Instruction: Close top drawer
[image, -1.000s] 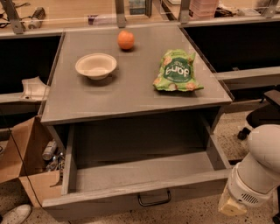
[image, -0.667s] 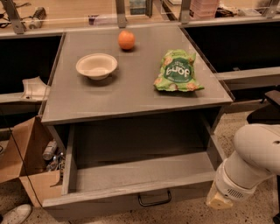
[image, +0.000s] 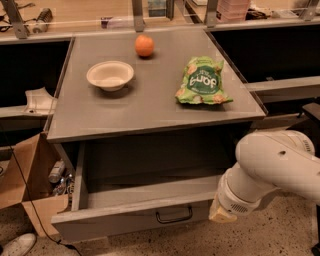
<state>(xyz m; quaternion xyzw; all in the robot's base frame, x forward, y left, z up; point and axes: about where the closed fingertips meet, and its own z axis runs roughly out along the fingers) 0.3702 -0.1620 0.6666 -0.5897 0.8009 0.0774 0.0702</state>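
Claw (image: 220, 214) low right, at right end of top drawer (image: 130, 220) front; open or closed, can't tell. Drawer's pulled right out under cabinet top. Up top, L to R: bowl (image: 110, 75), orange (image: 144, 45), green chip bag (image: 202, 82).

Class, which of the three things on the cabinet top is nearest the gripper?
The green snack bag, at right; bowl and orange lie farther left. The gripper is at the top drawer's right front.

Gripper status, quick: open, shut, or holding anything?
Gripper: state cannot be told. It is low, beside the right end of the front of the pulled-out wide grey top drawer.
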